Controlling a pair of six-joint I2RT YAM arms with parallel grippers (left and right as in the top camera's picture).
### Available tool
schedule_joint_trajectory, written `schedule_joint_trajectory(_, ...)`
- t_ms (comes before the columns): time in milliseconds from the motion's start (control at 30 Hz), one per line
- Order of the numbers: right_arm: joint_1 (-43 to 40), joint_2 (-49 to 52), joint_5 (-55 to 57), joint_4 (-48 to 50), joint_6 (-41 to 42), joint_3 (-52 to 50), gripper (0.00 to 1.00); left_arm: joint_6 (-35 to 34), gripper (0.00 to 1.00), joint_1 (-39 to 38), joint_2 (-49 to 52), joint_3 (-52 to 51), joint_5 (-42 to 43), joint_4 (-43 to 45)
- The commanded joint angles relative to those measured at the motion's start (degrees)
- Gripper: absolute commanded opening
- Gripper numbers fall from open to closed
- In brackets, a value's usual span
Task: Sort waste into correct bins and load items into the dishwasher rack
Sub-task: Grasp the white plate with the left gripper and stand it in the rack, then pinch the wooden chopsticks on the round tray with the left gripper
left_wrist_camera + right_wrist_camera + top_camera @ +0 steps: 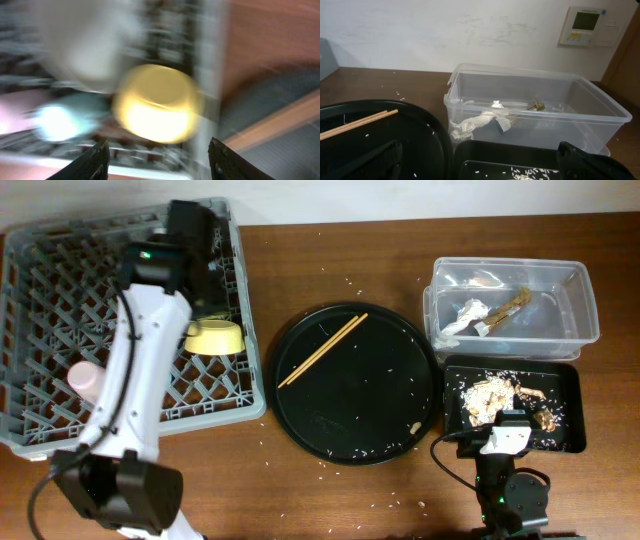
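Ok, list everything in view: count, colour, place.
dishwasher rack: one, grey, table's left.
yellow bowl: one, yellow, in the rack.
pink cup: one, pink, in the rack.
round tray: one, black, centre.
chopsticks: two, wooden, on the round tray.
clear tub: one, clear, right, far edge.
napkin: one, white, in the tub.
stick wrapper: one, brown, in the tub.
rectangular tray: one, black, right, near edge.
food scraps: heap, tan, in the rectangular tray.
rice grains: many, white, scattered about.
left hand: one, black, open above the bowl.
right hand: one, black, open, facing the tub.
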Motion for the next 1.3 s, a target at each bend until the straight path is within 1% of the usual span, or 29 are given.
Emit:
schedule_joint_trajectory(0,-0.2,-0.4,-0.1,-0.1,-0.2,-0.5,0.99,9.6,0.63,-10.7,1.9,-4.2,9.3,3.8)
schedule_joint_trajectory(33,-0.2,-0.4,-0.1,-0.1,-0.2,-0.5,0.98,13.7,0.63,-14.6,4.7,-7.5,7.4,7.8)
schedule_joint_trajectory(67,-0.2,-0.4,-0.1,-0.1,-0.2,-0.5,0.99,17.7,0.56,-18.0,8.7,-10.7,7.3,13.0)
schedule_joint_trajectory(100,-0.2,-0.4,-0.1,-0.1,-0.2,-0.5,0.98,20.9,0.54,-19.6,11.6,-11.6,7.5,15.3)
schedule_joint_trajectory(133,-0.2,-0.4,-0.1,-0.1,-0.2,-0.5,0.98,23.1,0.44,-21.0,15.0,-11.6,7.5,16.6)
schedule_joint_trajectory(167,-0.2,-0.4,-0.1,-0.1,-0.2,-0.5,0.98,23.1,0.42,-21.8,16.9,-11.6,8.0,17.0)
schedule_joint_trajectory(200,-0.2,-0.4,-0.1,-0.1,-0.2,-0.5,0.98,23.7,0.43,-22.8,18.8,-11.7,9.0,17.4)
schedule_joint_trajectory(233,-0.2,-0.4,-0.1,-0.1,-0.2,-0.5,0.99,23.7,0.43,-24.2,21.9,-11.7,7.1,18.8)
schedule_joint_trajectory(300,-0.2,-0.4,-0.1,-0.1,-0.2,-0.5,0.98,23.7,0.43,-24.5,24.1,-11.7,3.4,21.5)
schedule_joint_trajectory(400,-0.2,-0.4,-0.1,-0.1,-0.2,-0.5,0.99,23.6,0.43,-24.5,25.2,-11.7,4.9,21.6)
schedule_joint_trajectory(433,-0.2,-0.4,-0.1,-0.1,-0.2,-0.5,0.98,23.2,0.43,-24.5,25.3,-11.6,5.8,21.0)
schedule_joint_trajectory(467,-0.2,-0.4,-0.1,-0.1,-0.2,-0.5,0.98,22.2,0.54,-25.0,25.1,-9.2,6.1,16.7)
schedule_joint_trajectory(500,-0.2,-0.4,-0.1,-0.1,-0.2,-0.5,0.99,22.1,0.55,-25.4,25.1,-5.3,5.7,12.3)
schedule_joint_trajectory(533,-0.2,-0.4,-0.1,-0.1,-0.2,-0.5,0.99,22.1,0.55,-25.4,25.1,-2.6,5.7,10.3)
schedule_joint_trajectory(600,-0.2,-0.4,-0.1,-0.1,-0.2,-0.5,0.98,22.1,0.56,-25.2,25.3,-2.3,5.2,11.1)
schedule_joint_trajectory(667,-0.2,-0.4,-0.1,-0.1,-0.2,-0.5,0.98,22.1,0.57,-25.1,25.5,-2.3,2.4,12.6)
schedule_joint_trajectory(700,-0.2,-0.4,-0.1,-0.1,-0.2,-0.5,0.98,22.1,0.57,-25.1,25.9,-2.5,2.4,12.7)
schedule_joint_trajectory(767,-0.2,-0.4,-0.1,-0.1,-0.2,-0.5,0.98,22.1,0.57,-24.9,28.6,-4.3,2.5,16.5)
schedule_joint_trajectory(800,-0.2,-0.4,-0.1,-0.1,-0.2,-0.5,0.98,22.1,0.57,-24.9,29.6,-4.3,2.6,17.0)
schedule_joint_trajectory(867,-0.2,-0.4,-0.1,-0.1,-0.2,-0.5,0.98,22.1,0.55,-24.9,30.4,-4.3,5.7,15.9)
schedule_joint_trajectory(1000,-0.2,-0.4,-0.1,-0.1,-0.2,-0.5,0.98,22.1,0.55,-25.0,30.4,-4.3,5.9,16.0)
schedule_joint_trajectory(1033,-0.2,-0.4,-0.1,-0.1,-0.2,-0.5,0.99,22.1,0.51,-25.0,29.8,-3.7,5.9,14.6)
schedule_joint_trajectory(1100,-0.2,-0.4,-0.1,-0.1,-0.2,-0.5,0.98,22.1,0.51,-25.0,28.2,2.4,5.5,8.2)
schedule_joint_trajectory(1133,-0.2,-0.4,-0.1,-0.1,-0.2,-0.5,0.98,22.1,0.52,-25.0,27.6,4.0,5.5,7.6)
schedule_joint_trajectory(1233,-0.2,-0.4,-0.1,-0.1,-0.2,-0.5,0.99,22.2,0.52,-25.0,29.2,2.7,4.8,9.9)
schedule_joint_trajectory(1267,-0.2,-0.4,-0.1,-0.1,-0.2,-0.5,0.98,22.1,0.52,-25.0,30.5,2.1,2.5,11.3)
